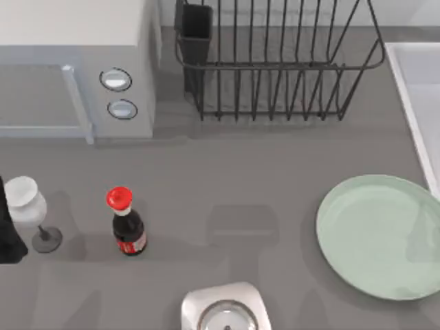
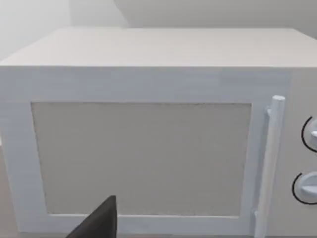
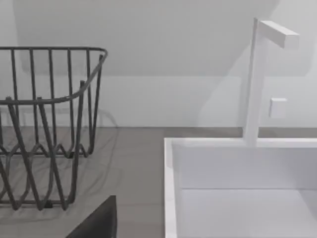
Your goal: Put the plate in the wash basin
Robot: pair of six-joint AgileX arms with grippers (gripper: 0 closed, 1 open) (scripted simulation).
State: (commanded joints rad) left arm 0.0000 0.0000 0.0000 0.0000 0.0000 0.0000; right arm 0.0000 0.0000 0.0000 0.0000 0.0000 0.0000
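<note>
Mint-green and flat, the plate (image 1: 379,236) lies on the grey table (image 1: 261,172) at about four o'clock in the top view, its right edge cut by the frame. Just beyond it, at about two o'clock along the right edge, runs the pale rim of the wash basin (image 1: 412,110); the plate sits close to that rim but outside the tub. In the right wrist view the wash basin (image 3: 171,198) appears as a white tub with a raised rim, a white faucet (image 3: 255,79) rising behind it.

The black wire dish rack (image 1: 275,62) stands at twelve o'clock, beside the basin. The white microwave (image 1: 75,69) fills the ten o'clock corner, door and handle facing the left wrist camera. At eight o'clock stand a wine glass (image 1: 29,210) and, just beside it, an upright cola bottle (image 1: 126,223) with a red cap. A small rounded-square steel object (image 1: 223,309) sits at six o'clock.

A dark finger of the left gripper (image 2: 96,223) shows before the microwave, and one of the right gripper (image 3: 96,220) near the rack; whether either is spread or pressed together cannot be told.
</note>
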